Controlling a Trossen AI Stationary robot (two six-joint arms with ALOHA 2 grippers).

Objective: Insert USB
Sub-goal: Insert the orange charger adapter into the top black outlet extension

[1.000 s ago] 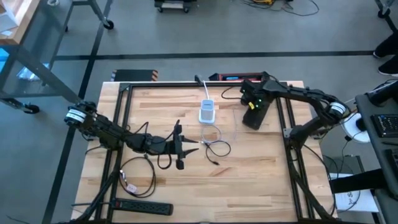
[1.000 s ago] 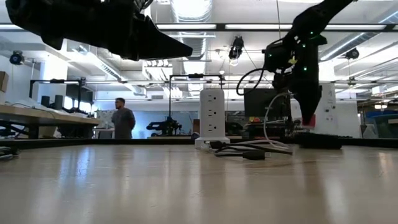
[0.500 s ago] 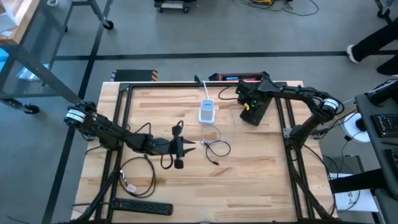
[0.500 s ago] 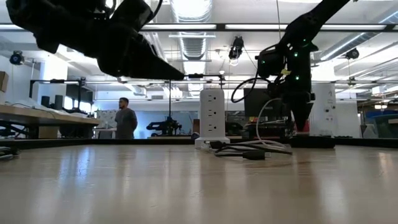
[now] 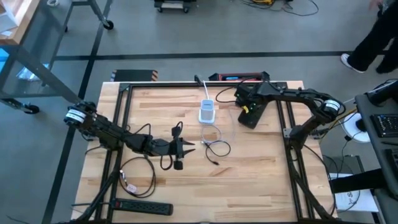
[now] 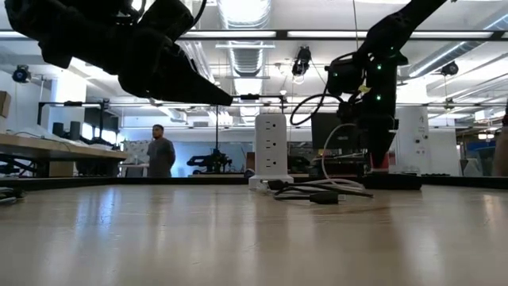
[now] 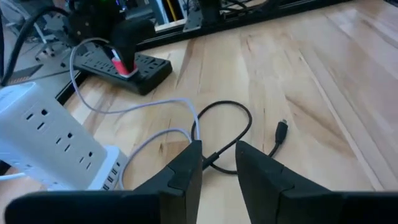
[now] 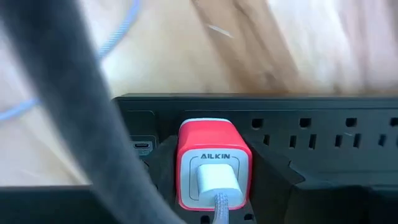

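Right gripper [image 8: 214, 186]: jaws part-closed on the red charger [image 8: 215, 163], white plug and grey cable seated in its face. Charger sits against the black strip [image 8: 323, 134], apparently at or in an outlet; how deep cannot be told.

Left gripper [image 7: 217, 165]: jaws part-open, empty, hovering over the worktop [image 7: 323, 93] just short of the black cable [image 7: 233, 134], with the white tower [image 7: 46, 140] beside it. The cable's free plug [image 7: 281, 130] lies loose on the wood, past the loop from the tower.

Risks, as judgement:
- Prongs misaligned with the strip's slots; pressing could skid the strip, since nothing visibly braces it.
- Grey cable [image 5: 214, 134] runs from the charger past the tower; tension could tilt the charger as it goes in.
- Left gripper hangs near the loose cables; a snag would drag them.

Versus earlier frame: right arm has swung toward the tower and lowered over the strip; left jaws have closed slightly and its gripper has barely shifted.
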